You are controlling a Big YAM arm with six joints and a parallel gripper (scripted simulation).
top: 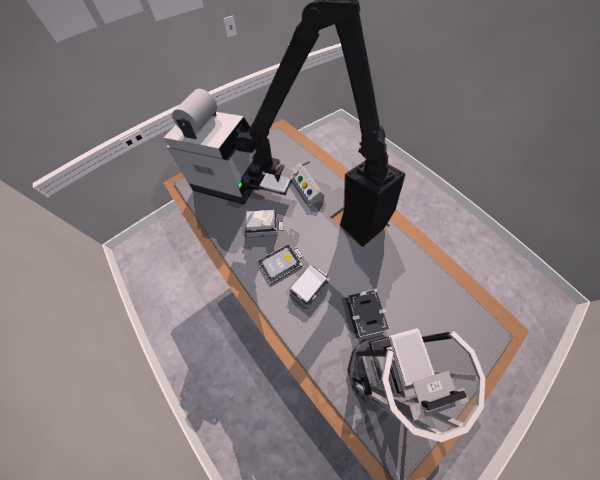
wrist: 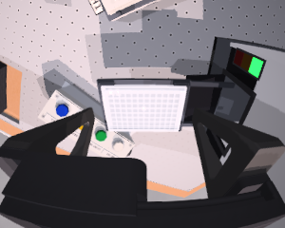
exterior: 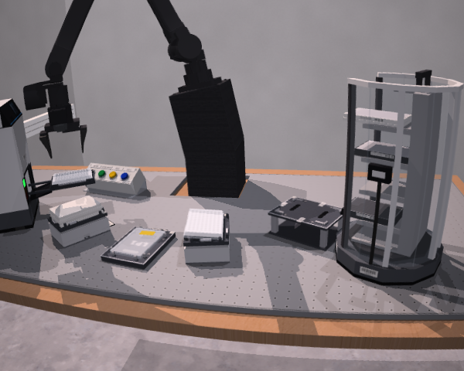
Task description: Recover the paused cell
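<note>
This is an automated laboratory cell. A perforated grey tabletop (exterior: 264, 287) carries a tall plate hotel (exterior: 417, 159) with shelves of well plates, a sealer unit (exterior: 2, 168), small plate shakers (exterior: 206, 251), a lid park (exterior: 138, 244) and a coloured-key operator panel (exterior: 116, 179), all around a black robot arm (top: 365, 103).
</note>
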